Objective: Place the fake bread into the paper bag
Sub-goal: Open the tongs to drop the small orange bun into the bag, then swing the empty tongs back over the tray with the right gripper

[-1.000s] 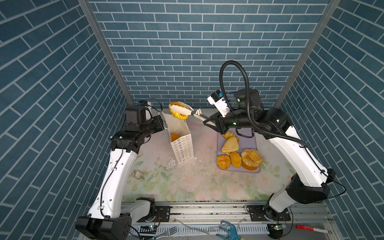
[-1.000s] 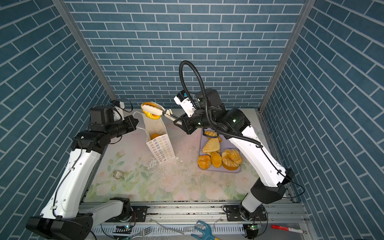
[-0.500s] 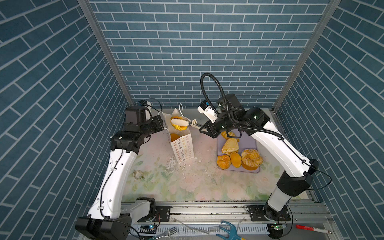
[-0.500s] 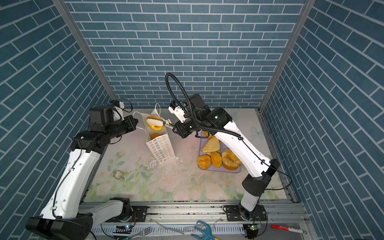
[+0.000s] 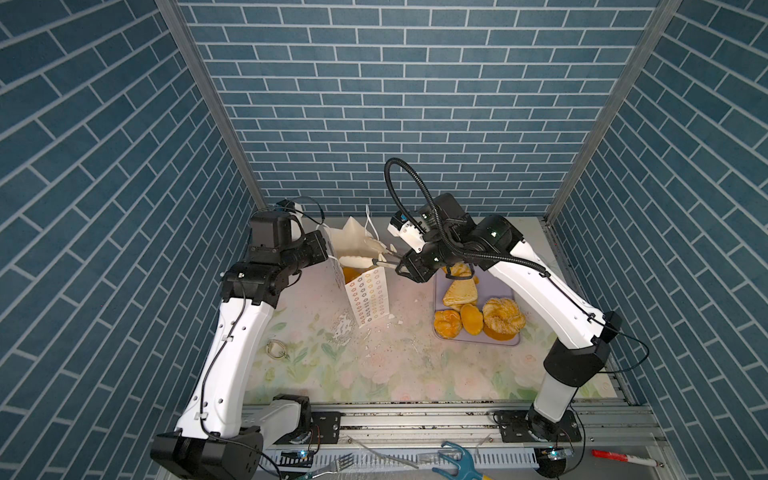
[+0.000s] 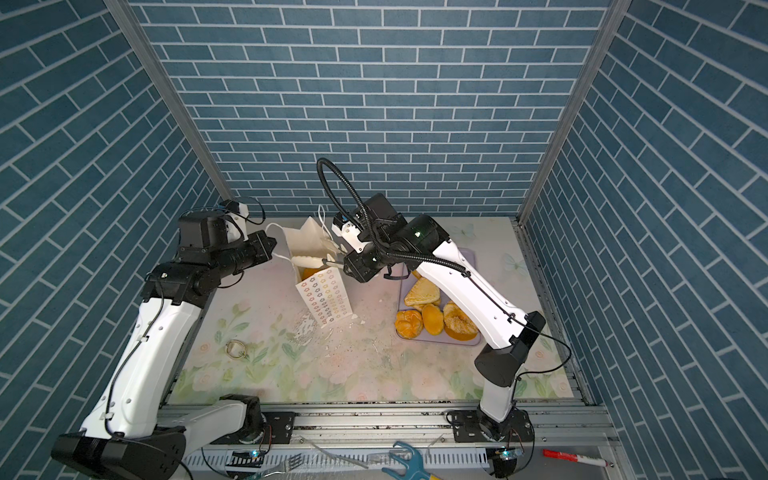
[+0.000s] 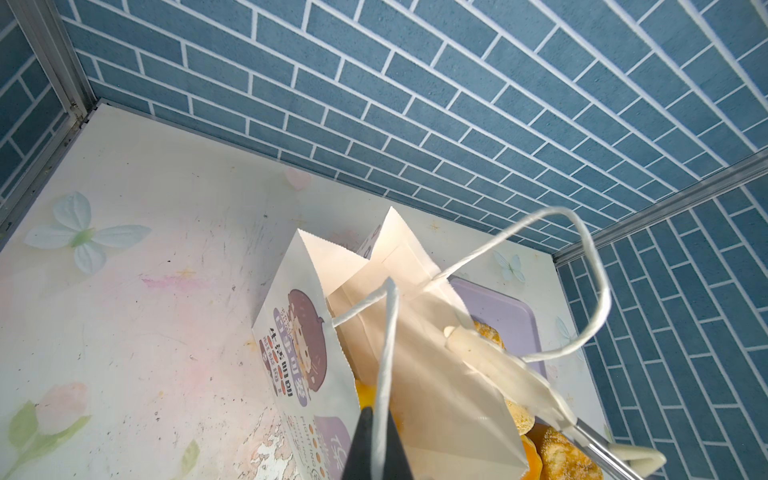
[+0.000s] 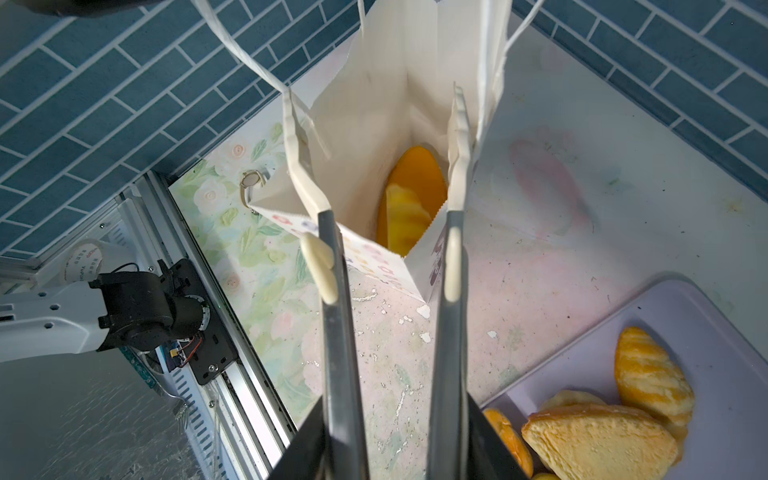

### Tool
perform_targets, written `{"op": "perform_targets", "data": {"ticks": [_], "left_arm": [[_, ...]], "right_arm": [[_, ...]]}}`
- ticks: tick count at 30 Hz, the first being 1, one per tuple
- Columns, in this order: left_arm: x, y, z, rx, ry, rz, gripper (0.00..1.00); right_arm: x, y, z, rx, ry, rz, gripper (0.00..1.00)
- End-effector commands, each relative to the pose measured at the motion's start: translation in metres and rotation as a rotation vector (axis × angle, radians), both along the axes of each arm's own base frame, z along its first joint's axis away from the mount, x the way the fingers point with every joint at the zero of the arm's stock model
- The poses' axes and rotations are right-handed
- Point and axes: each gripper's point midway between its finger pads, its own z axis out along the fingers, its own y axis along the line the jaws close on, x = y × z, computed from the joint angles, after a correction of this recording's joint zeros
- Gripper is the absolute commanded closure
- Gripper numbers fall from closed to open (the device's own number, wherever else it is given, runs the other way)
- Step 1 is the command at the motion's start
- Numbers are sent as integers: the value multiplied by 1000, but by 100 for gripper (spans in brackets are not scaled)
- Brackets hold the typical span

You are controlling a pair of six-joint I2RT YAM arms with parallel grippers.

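Note:
The white paper bag [image 5: 368,291] [image 6: 328,299] stands upright at the middle of the table. My left gripper [image 5: 330,253] [image 7: 379,440] is shut on its cord handle [image 7: 388,332]. My right gripper [image 5: 353,262] [image 8: 374,108] has long tong-like fingers. Their white tips sit apart inside the bag's mouth with nothing between them. Fake bread [image 8: 409,195] lies inside the bag; one piece there is blurred. More bread rests on the lavender tray [image 5: 505,286]: a triangle [image 5: 459,291], a round bun [image 5: 448,323], an oval piece [image 5: 471,319] and a sugared twist [image 5: 503,316].
A metal ring [image 5: 277,349] lies on the floral mat at front left. Paper scraps [image 5: 345,328] lie in front of the bag. A fork [image 5: 332,465], a blue tool [image 5: 457,459] and a red marker [image 5: 619,457] lie along the front rail. Brick walls close in three sides.
My right gripper came down from above the bag with a piece of bread, entered the mouth and opened; the bread dropped inside. The left gripper held the handle still.

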Motion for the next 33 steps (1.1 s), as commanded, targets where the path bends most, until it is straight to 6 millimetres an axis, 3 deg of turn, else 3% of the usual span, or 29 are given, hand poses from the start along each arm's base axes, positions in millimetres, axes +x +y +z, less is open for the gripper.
{"op": "perform_targets", "data": {"ticks": [1,9,17,23,26,33], "left_arm": [[-2,-1,-6,4,15,-3,100],[0,-2,-8,6,21,-7,100],[0,-1,-6,12,17,-8,100],[0,-1,-4,17,18,-10,100],[-1,-1,-3,18,18,-10,100],[-1,0,-2,24,23,-8,100]], "right_arm": [[2,-3,26,35,-90,7,54],[-4,-17,78,172,-207,-16,58],[6,-64,116,239,-323,-133,62],[35,-120,114,214,-353,-364,60],[51,-147,102,187,-325,-506,60],[67,-173,72,155,-257,-615,60]]}}
